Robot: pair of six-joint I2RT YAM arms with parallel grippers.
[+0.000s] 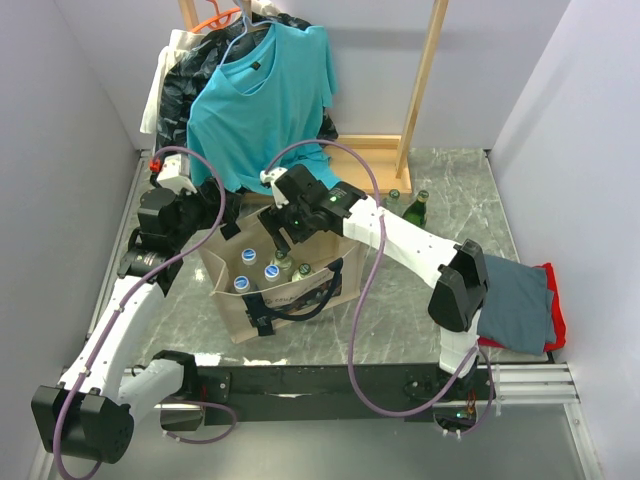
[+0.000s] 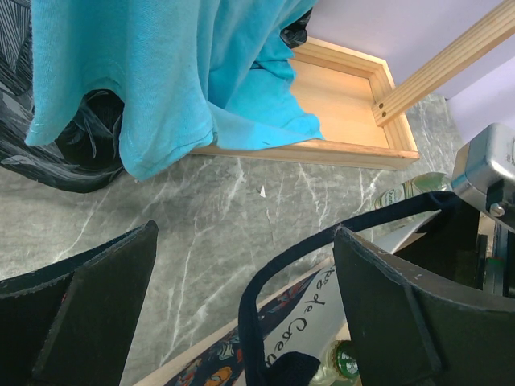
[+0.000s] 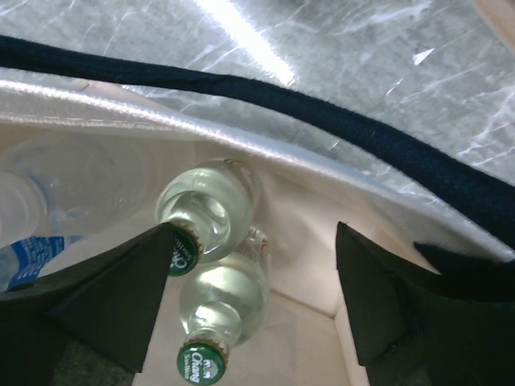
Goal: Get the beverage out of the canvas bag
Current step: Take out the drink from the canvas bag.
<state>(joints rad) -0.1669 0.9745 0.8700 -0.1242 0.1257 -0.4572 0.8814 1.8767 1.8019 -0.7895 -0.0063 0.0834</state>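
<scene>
Beige canvas bag [image 1: 300, 300] stands between the arms in top view, bottles [image 1: 272, 270] upright inside, right gripper [image 1: 281, 238] at its mouth. Left wrist: left gripper [image 2: 245, 237] wide open, empty, black strap [image 2: 378, 213] arcing across the gap. Right wrist: right gripper [image 3: 253, 233] spread wide, holding nothing, green-capped bottle [image 3: 211, 211] below, near one finger. Step looks like reach-to-grasp; next calls for centring on the neck, then closing.

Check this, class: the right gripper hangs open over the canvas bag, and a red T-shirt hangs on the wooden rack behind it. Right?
The colour is wrong: the T-shirt is turquoise, not red, as the top external view shows. The right gripper does hang open over the canvas bag, with the wooden rack behind.
</scene>
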